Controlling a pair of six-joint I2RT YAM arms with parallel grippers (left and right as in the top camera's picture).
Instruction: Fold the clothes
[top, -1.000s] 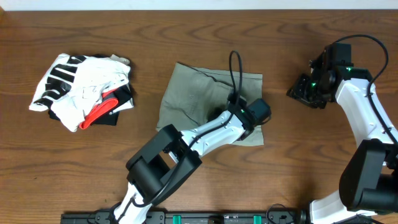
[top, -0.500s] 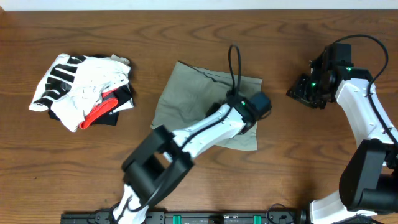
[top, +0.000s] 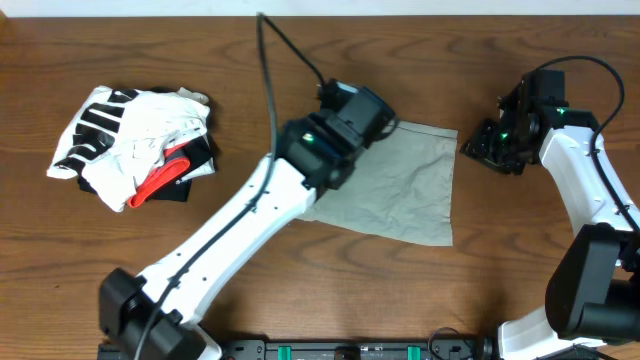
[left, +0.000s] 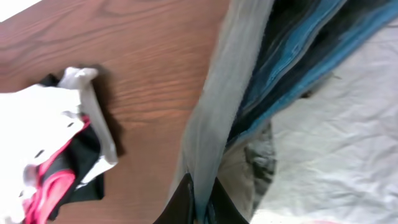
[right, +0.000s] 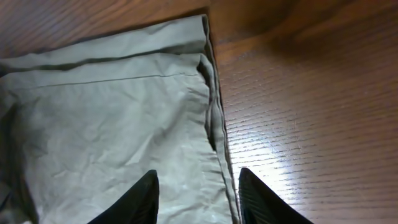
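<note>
Overhead place of the shorts (top: 400, 190): they lie right of centre on the table (top: 300, 40), mostly spread flat, with their far-left corner raised off the wood.
Lining: in the left wrist view we see the blue lining (left: 298, 56) exposed beside the raised edge.
Left gripper (left: 200, 202): it is clenched on a narrow fold of the shorts' edge, and the cloth hangs from the pinch.
Right gripper (right: 196, 198): its fingers are spread with nothing between them. It hovers over the shorts' right hem (right: 214, 124), just beside the far-right corner.
Step in hand: we judge that the pinched edge is being carried to set up a fold.
How to do it well: we would hold the pinch firm and carry the edge low, so the cloth drapes instead of bunching. We would bring it square onto the opposite edge and let go only once it lies flat.
Help from the right: we think pressing the far-right corner down would stop the whole garment sliding with the pull.
Risk: a shallow pinch may slip, and the lining may end up showing.
Beyond the shorts: a white bundle (top: 130, 145) with black stripes and red trim sits well apart at the left.
Count: one pair of shorts, one white bundle, two grippers, one table.
</note>
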